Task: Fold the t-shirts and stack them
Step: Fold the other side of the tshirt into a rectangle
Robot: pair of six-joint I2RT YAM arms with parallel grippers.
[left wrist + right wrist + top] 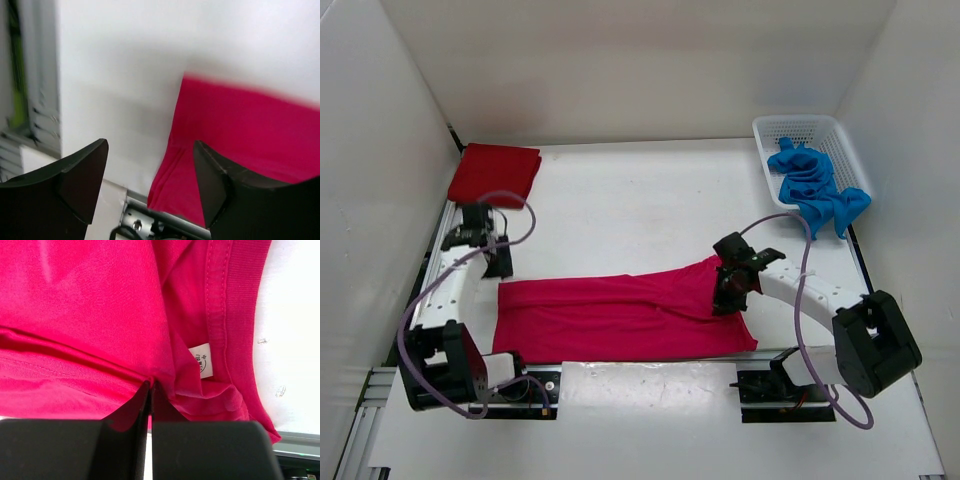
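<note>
The magenta-pink t-shirt [620,317] lies in a long folded band across the near part of the table. My right gripper [728,296] is shut on a fold of it near the collar, and the right wrist view shows the pinched cloth [100,315] with its white label [202,360]. My left gripper [478,232] is open and empty, above the table just beyond the shirt's left end [240,135]. The dark red t-shirt [494,174] lies folded at the far left corner. The bright blue t-shirt [812,186] is crumpled in the basket.
The white mesh basket [772,128] stands at the far right corner. White walls enclose the table on three sides. A metal rail [650,357] runs along the near edge, also seen in the left wrist view [165,222].
</note>
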